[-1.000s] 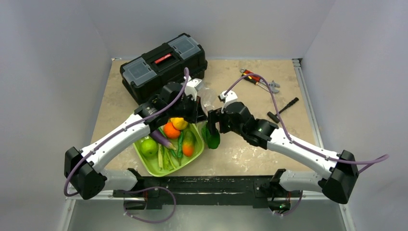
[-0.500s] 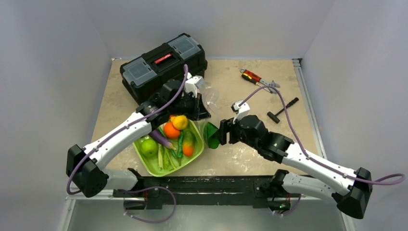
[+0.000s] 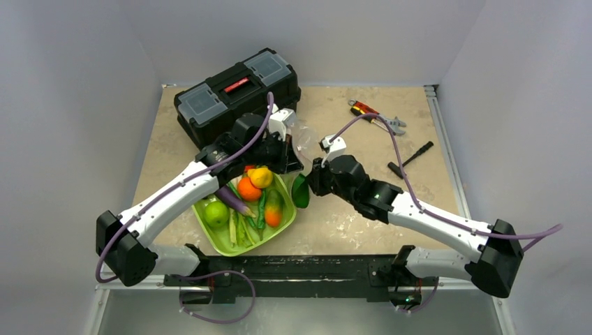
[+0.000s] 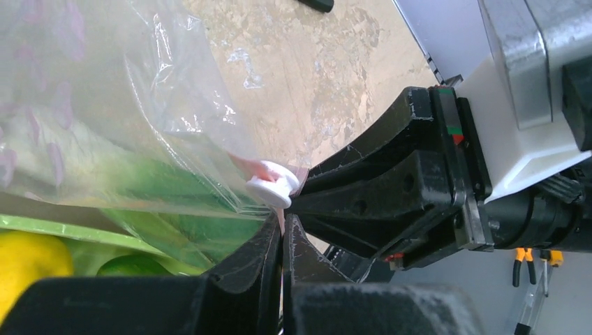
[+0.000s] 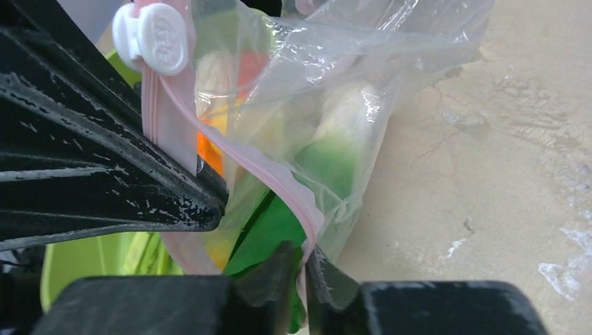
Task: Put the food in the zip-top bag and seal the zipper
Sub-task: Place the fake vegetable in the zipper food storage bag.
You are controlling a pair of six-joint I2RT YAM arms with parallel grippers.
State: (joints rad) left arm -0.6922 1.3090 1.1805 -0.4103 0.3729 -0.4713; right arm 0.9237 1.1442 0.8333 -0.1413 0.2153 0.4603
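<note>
The clear zip-top bag (image 3: pixel 301 137) hangs between both grippers, just right of the tray. My left gripper (image 3: pixel 293 164) is shut on the end of its pink zipper (image 5: pixel 279 183), beside the white slider (image 4: pixel 272 188). My right gripper (image 3: pixel 308 183) is shut on the pink mouth edge lower down (image 5: pixel 305 262). A green leafy piece of food (image 3: pixel 301 192) sits at the mouth, partly inside the bag (image 5: pixel 335 84). More food lies in the tray: an orange (image 3: pixel 248 188), a green apple (image 3: pixel 216 213) and a purple eggplant (image 3: pixel 234 202).
The lime-green tray (image 3: pixel 222 244) lies at the near left under the left arm. A black toolbox (image 3: pixel 237 94) stands at the back left. Red-handled pliers (image 3: pixel 373 115) and a black tool (image 3: pixel 410 159) lie at the back right.
My right gripper swung out to the right, came back to the bag's mouth and closed on its pink edge. The left gripper kept its hold and barely moved.
</note>
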